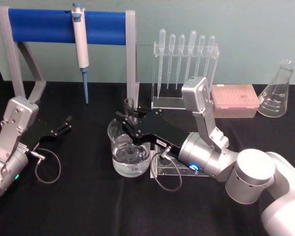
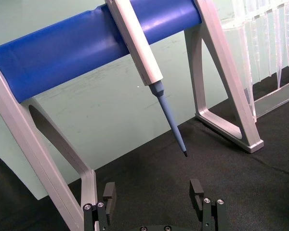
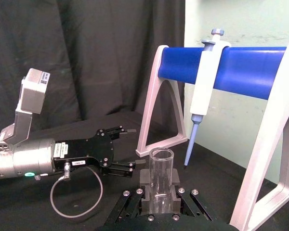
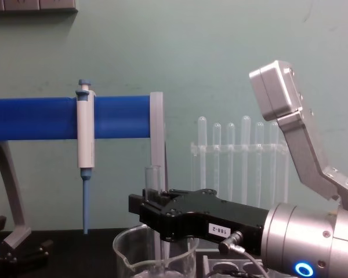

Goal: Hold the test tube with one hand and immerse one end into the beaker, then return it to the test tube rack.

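Observation:
The test tube (image 1: 129, 105) stands upright, and my right gripper (image 1: 130, 118) is shut on it just below its open rim. Its lower part reaches down inside the beaker (image 1: 119, 158), which holds a little clear liquid. In the chest view the test tube (image 4: 153, 178) rises above the right gripper (image 4: 146, 213) and continues down behind the wall of the beaker (image 4: 127, 255). In the right wrist view the test tube (image 3: 162, 175) sits clamped between the pads. My left gripper (image 1: 65, 125) rests open at the left of the table, and the left gripper (image 2: 153, 192) holds nothing.
A blue-bar stand (image 1: 44, 24) carries a white-and-blue pipettor (image 1: 80, 44) behind the beaker. At the back right stand a clear rack of plastic pipettes (image 1: 184, 69), a pink tip box (image 1: 234, 100) and a conical flask (image 1: 276, 93). A small clear rack (image 1: 163, 171) lies under my right wrist.

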Action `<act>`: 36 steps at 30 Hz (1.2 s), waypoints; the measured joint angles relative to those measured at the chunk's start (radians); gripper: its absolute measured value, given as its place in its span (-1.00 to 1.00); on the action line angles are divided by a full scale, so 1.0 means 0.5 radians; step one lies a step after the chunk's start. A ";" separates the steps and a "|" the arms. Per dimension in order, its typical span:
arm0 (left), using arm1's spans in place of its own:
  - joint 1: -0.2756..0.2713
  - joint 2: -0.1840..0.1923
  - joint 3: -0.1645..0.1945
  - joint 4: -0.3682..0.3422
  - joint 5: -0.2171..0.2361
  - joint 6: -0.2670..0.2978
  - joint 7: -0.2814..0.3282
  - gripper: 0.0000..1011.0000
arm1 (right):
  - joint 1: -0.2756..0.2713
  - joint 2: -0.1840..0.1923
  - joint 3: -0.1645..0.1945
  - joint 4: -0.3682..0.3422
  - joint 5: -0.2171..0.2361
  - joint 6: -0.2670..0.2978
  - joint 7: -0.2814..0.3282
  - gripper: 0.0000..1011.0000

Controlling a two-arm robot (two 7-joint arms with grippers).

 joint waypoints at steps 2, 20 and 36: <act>0.000 0.000 0.000 0.000 0.000 0.000 0.000 0.98 | 0.000 0.000 0.000 0.000 0.000 0.000 0.000 -0.56; 0.000 0.000 0.000 0.000 0.000 0.000 0.000 0.98 | -0.009 0.035 0.064 -0.224 0.025 0.062 -0.030 -0.56; 0.000 0.000 0.000 0.000 0.000 0.000 0.000 0.98 | -0.068 0.224 0.260 -0.639 0.206 0.140 -0.097 -0.55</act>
